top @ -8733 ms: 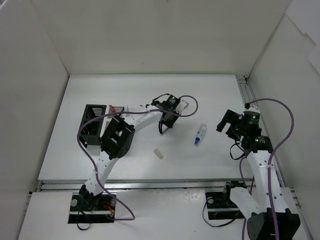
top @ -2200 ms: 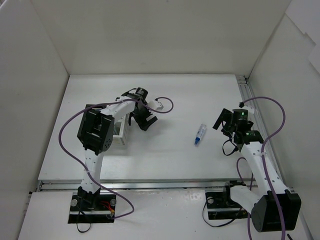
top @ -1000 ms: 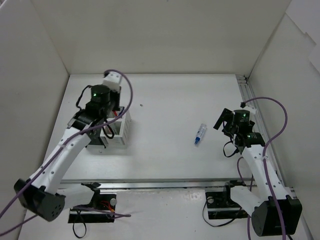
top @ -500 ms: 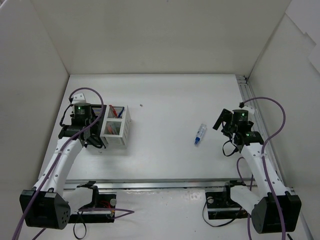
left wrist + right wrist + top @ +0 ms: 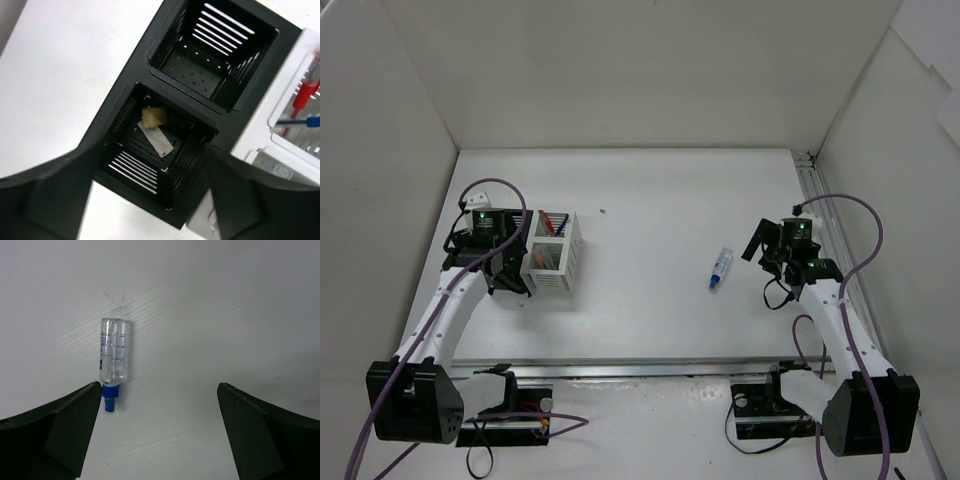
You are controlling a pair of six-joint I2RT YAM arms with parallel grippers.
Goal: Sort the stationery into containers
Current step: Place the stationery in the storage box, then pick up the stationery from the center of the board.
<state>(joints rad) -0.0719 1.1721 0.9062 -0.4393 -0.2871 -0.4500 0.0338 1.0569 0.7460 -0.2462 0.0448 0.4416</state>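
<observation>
The black container stands close beside the white container on the left part of the desk. The left arm bends over the black one and hides most of it from above. The left fingers hang open over its near compartment, where a beige eraser and a flat grey piece lie. Red and blue pens stand in the white container. Well apart, the clear tube lies flat on the desk before the right arm. The right fingers are wide open and hold nothing; the tube is still well below and ahead of them.
</observation>
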